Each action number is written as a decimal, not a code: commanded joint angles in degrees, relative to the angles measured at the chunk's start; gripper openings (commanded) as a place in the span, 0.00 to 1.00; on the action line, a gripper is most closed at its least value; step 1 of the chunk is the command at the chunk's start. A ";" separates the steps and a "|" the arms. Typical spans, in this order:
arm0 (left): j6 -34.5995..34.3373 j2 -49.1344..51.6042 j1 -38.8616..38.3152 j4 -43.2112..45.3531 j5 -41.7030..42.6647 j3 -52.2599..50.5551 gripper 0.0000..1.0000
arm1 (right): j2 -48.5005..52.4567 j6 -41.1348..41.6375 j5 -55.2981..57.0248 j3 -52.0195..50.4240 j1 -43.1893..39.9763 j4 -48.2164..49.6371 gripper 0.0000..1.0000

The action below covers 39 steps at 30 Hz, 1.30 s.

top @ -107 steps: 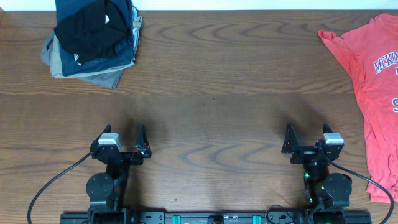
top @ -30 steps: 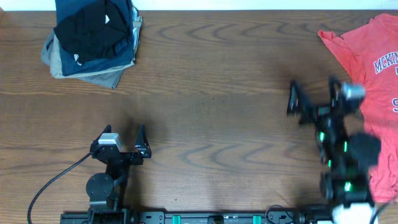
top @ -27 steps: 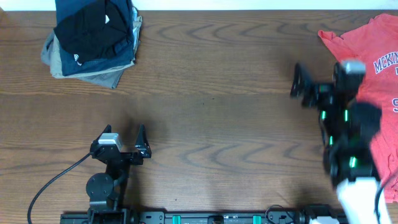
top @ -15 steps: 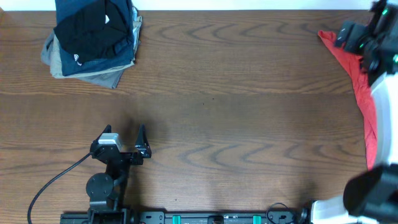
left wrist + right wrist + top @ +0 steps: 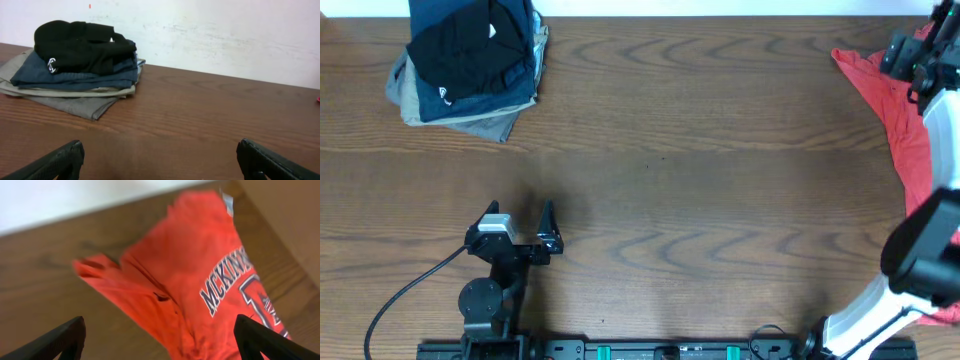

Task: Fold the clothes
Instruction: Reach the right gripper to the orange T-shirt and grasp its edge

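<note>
The coral-red T-shirt (image 5: 900, 120) lies spread at the table's far right, partly covered by my right arm in the overhead view. In the right wrist view the T-shirt (image 5: 200, 275) shows its navy block lettering, a sleeve at left and a small collar tag at the top. My right gripper (image 5: 160, 340) is open and empty above the shirt's sleeve side; in the overhead view the right gripper (image 5: 912, 52) is at the top right corner. My left gripper (image 5: 525, 232) is open and empty near the front left; in the left wrist view the left gripper (image 5: 160, 160) sits over bare wood.
A stack of folded black, navy and grey-khaki garments (image 5: 470, 62) sits at the back left, also in the left wrist view (image 5: 75, 67). A white wall runs behind the table's far edge. Bare wooden table (image 5: 670, 180) lies between the stack and the shirt.
My right arm has swung from the front right up to the back right corner over the T-shirt. The left arm has not moved.
</note>
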 commanded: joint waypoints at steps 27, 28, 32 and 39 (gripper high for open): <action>0.98 -0.39 0.24 -1.84 0.85 -1.05 0.98 | 19.50 -6.64 -3.54 1.11 -3.56 11.82 0.62; 0.98 -0.39 0.24 -1.84 0.85 -1.05 0.98 | 19.50 -6.64 -3.50 1.11 -3.56 11.98 0.62; 0.98 -0.39 0.24 -1.84 0.83 -1.05 0.98 | 19.50 -6.64 -3.52 1.11 -3.58 12.41 0.47; 0.98 -0.39 0.24 -1.84 0.83 -1.05 0.98 | 19.50 -6.64 -3.52 1.11 -3.56 13.09 0.34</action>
